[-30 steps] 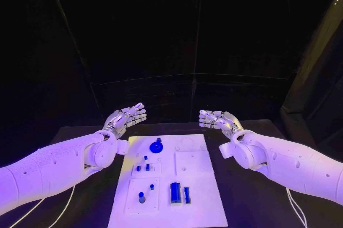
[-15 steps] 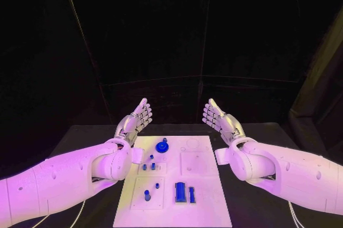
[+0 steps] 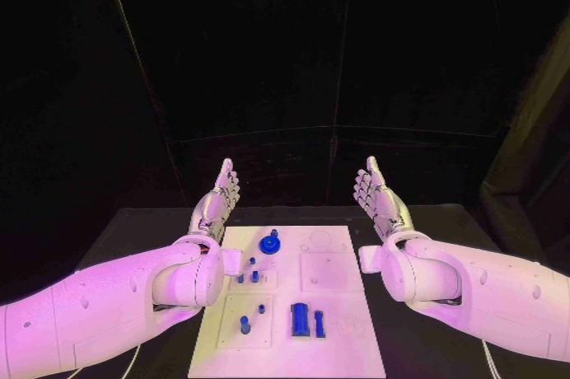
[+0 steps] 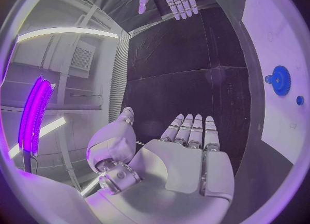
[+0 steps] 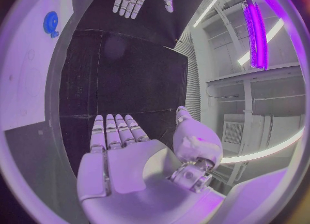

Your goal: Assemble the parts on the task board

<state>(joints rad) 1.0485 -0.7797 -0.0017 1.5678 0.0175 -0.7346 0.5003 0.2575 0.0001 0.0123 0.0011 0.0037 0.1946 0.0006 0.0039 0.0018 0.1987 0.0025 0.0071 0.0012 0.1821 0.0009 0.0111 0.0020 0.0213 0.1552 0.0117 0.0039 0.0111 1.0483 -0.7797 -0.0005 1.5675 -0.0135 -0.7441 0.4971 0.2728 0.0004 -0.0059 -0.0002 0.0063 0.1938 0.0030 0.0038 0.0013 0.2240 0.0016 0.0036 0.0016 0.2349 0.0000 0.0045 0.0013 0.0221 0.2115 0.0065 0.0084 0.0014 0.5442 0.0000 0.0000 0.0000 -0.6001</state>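
Clearly both the left hand (image 3: 218,199) and right hand (image 3: 379,199) hover empty above the task board (image 3: 333,313), fingers straight, so descending carelessly could scatter the small blue parts (image 3: 269,245) lying loose on it.

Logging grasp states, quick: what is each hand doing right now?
Left hand: open, fingers straight, holding nothing.
Right hand: open, fingers straight, holding nothing.

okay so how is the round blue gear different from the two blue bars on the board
The gear is round and toothed; the bars are long and straight. The gear sits at the board's far end, between the raised hands; the bars stand side by side at its near end. The gear is one piece; the bars are a pair, one wider than the other. Both are blue parts on the board, and neither is being touched.
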